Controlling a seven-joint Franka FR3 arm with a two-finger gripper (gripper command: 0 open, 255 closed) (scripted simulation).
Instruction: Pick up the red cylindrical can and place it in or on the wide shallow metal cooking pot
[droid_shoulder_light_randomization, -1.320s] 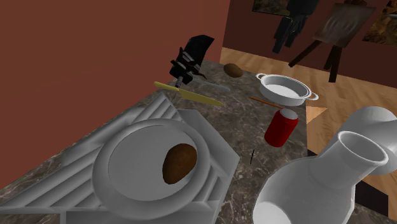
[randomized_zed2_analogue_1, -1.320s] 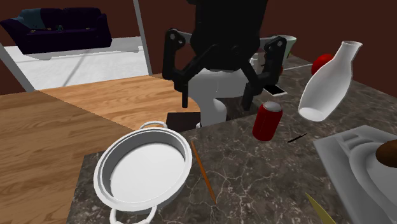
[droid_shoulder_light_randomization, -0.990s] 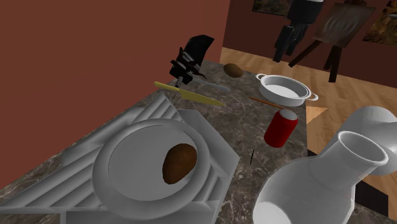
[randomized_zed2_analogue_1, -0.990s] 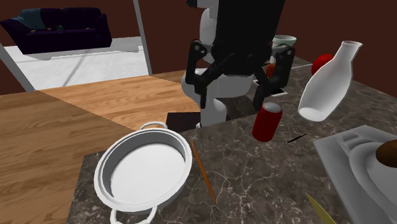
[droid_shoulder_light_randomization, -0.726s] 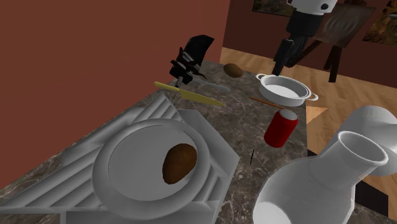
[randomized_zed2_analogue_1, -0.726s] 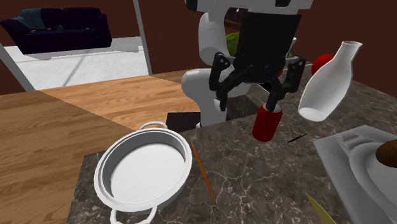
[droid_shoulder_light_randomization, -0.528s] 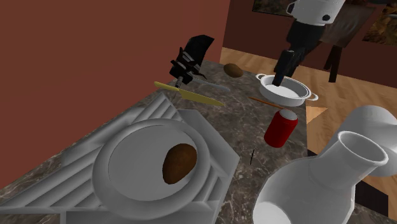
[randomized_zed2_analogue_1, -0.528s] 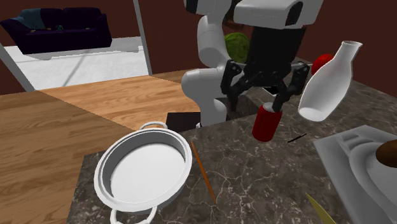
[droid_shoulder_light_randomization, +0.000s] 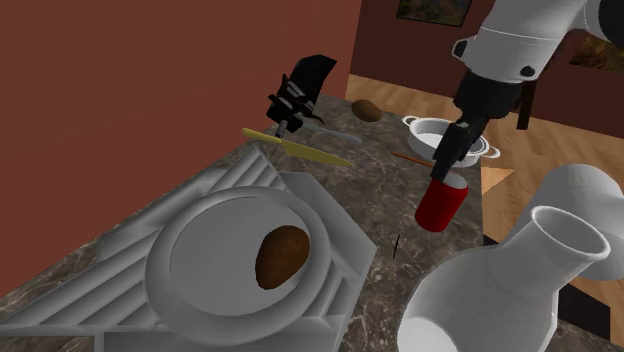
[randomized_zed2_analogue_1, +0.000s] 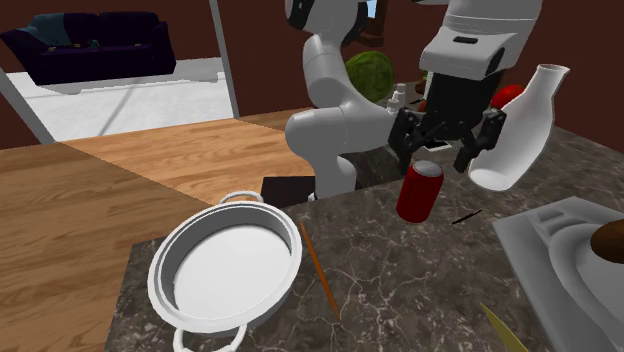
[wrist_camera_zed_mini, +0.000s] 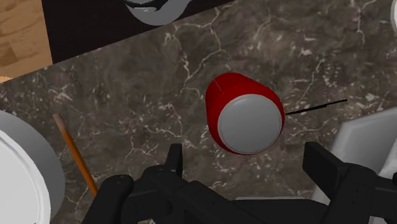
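**Open claw poised over upright can**

The red can stands upright on the marbled table, its long axis vertical and its grey lid facing the claw. The claw hangs wide open just above, at the can's 12 o'clock. In the second exterior view the pot lies at the can's 8 o'clock.
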